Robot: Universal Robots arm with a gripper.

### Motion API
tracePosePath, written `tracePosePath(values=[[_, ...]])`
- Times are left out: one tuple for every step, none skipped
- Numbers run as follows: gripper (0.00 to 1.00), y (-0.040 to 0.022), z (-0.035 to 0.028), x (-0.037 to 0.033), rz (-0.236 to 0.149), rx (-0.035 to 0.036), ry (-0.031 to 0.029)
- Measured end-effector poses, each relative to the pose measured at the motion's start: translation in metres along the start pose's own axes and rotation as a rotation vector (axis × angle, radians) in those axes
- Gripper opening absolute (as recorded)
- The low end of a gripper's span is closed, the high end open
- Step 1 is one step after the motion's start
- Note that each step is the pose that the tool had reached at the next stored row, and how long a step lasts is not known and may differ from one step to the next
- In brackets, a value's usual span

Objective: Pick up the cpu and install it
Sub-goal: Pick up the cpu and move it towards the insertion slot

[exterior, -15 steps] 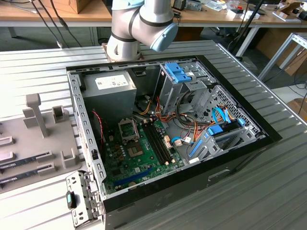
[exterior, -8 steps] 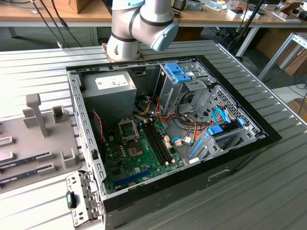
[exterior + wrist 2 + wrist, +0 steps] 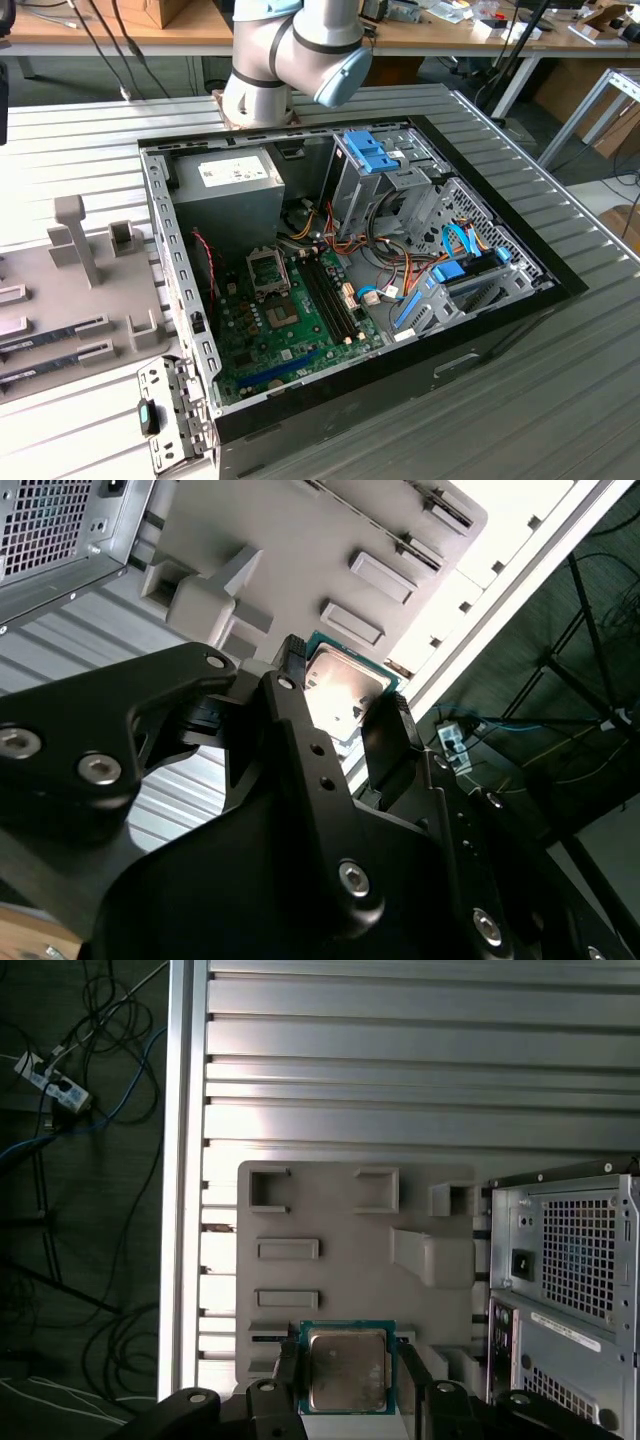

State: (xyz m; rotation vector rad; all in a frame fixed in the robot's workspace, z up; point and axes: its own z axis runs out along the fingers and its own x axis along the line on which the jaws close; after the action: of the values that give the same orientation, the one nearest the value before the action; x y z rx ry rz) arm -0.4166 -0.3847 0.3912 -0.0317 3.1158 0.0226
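Note:
The cpu [image 3: 346,1368] [image 3: 343,683], a small square chip with a silvery top and a thin green rim, sits between my two black fingers [image 3: 288,1378] in both wrist views. My gripper [image 3: 346,1385] [image 3: 340,702] is shut on the cpu and holds it in the air, well above the grey parts tray [image 3: 350,1250]. In the exterior view the open computer case [image 3: 330,270] lies on the table with its green motherboard [image 3: 290,330] and the metal-framed socket [image 3: 268,270] showing.
A grey power supply box [image 3: 228,188] fills the case's back corner, with a blue drive cage [image 3: 370,155] and cables beside it. The tray [image 3: 60,300] holds upright pegs and memory strips. The table edge [image 3: 185,1160] drops to floor cables [image 3: 60,1090].

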Motion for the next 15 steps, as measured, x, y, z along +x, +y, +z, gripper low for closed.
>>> tracePosePath(values=[[0.47, 0.0000, 0.0000, -0.0015, 0.000, 0.0000, 0.0000], [0.47, 0.0000, 0.0001, -0.0024, 0.000, 0.0000, -0.0001], [0.47, 0.0000, 0.0001, -0.0032, 0.000, 0.0000, -0.0001], [0.47, -0.0001, 0.0001, -0.0047, 0.000, 0.0000, 0.0000], [0.47, -0.0001, 0.0001, -0.0068, 0.000, 0.0000, 0.0000], [0.47, -0.0002, 0.0002, -0.0081, 0.000, 0.0000, 0.0000], [0.47, -0.0002, 0.0002, -0.0088, 0.000, 0.0000, 0.0000], [0.47, -0.0002, 0.0002, -0.0100, 0.000, 0.0000, 0.0000], [0.47, -0.0002, 0.0003, -0.0113, 0.000, 0.0000, 0.0000], [0.47, -0.0002, 0.0003, -0.0123, 0.000, 0.0000, -0.0001], [0.47, -0.0003, 0.0003, -0.0139, 0.000, 0.0000, 0.0000], [0.47, -0.0003, 0.0004, -0.0149, 0.000, 0.0000, 0.0000], [0.47, -0.0003, 0.0004, -0.0157, 0.000, -0.0001, -0.0001], [0.47, -0.0003, 0.0005, -0.0172, 0.000, 0.0000, -0.0001], [0.47, -0.0004, 0.0005, -0.0186, 0.000, 0.0000, -0.0001]])
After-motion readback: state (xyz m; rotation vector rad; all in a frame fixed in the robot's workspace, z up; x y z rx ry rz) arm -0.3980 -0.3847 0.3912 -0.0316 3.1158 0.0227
